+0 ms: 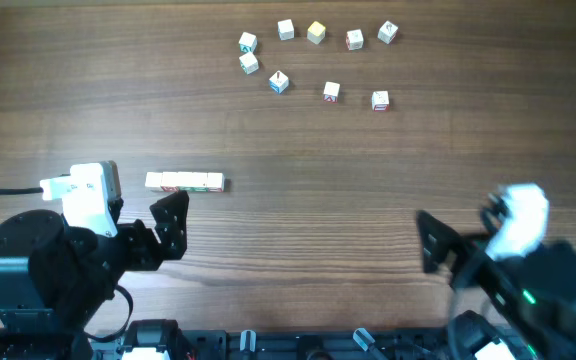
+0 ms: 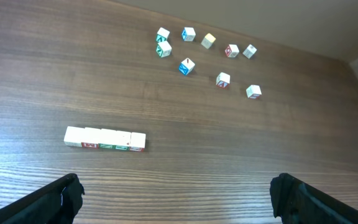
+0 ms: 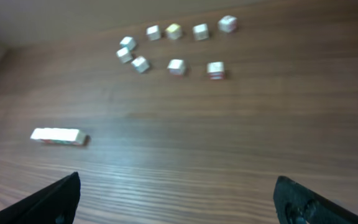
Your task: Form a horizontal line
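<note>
The horizontal line [image 1: 184,181] is a short bar of five whitish cubes with red and green face marks, touching edge to edge, on the table's left half. It also shows in the left wrist view [image 2: 105,138] and the right wrist view [image 3: 58,136]. My left gripper [image 1: 163,225] is open and empty, just below and left of the bar; its fingertips [image 2: 176,196] frame bare wood. My right gripper [image 1: 430,243] is open and empty at the front right, its fingertips [image 3: 178,198] also over bare wood.
Several loose cubes of the same kind [image 1: 315,32] lie scattered at the back centre, also seen in the left wrist view [image 2: 208,41] and the right wrist view [image 3: 174,31]. The wooden table [image 1: 308,200] fills the view.
</note>
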`<move>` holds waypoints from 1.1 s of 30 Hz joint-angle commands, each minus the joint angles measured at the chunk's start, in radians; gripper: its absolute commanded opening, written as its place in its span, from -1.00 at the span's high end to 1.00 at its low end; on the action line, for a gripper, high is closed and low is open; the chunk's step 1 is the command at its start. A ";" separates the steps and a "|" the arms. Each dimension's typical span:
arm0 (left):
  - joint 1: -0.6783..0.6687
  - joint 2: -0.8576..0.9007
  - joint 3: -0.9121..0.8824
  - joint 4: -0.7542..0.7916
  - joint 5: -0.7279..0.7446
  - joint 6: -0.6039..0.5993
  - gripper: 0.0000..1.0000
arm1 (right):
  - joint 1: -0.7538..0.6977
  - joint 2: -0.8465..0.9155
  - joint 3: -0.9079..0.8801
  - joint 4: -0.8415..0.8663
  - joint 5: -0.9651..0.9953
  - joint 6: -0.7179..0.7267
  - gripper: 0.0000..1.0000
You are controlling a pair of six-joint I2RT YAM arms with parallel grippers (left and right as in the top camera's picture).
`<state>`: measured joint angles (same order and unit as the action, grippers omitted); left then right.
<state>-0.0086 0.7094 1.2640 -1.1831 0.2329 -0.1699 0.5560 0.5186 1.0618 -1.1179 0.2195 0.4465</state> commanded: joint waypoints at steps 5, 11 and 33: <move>0.000 -0.003 -0.006 0.000 0.009 0.001 -1.00 | -0.190 -0.141 -0.106 0.183 0.127 -0.054 -0.99; 0.000 -0.003 -0.006 0.000 0.009 0.001 -1.00 | -0.277 -0.192 -0.354 0.615 0.148 -0.053 -1.00; 0.000 -0.003 -0.006 0.000 0.009 0.001 -1.00 | -0.485 -0.516 -1.019 1.316 0.116 1.019 -0.99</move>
<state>-0.0086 0.7094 1.2610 -1.1858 0.2333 -0.1699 0.0967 0.0406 0.1101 0.1913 0.3412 1.0740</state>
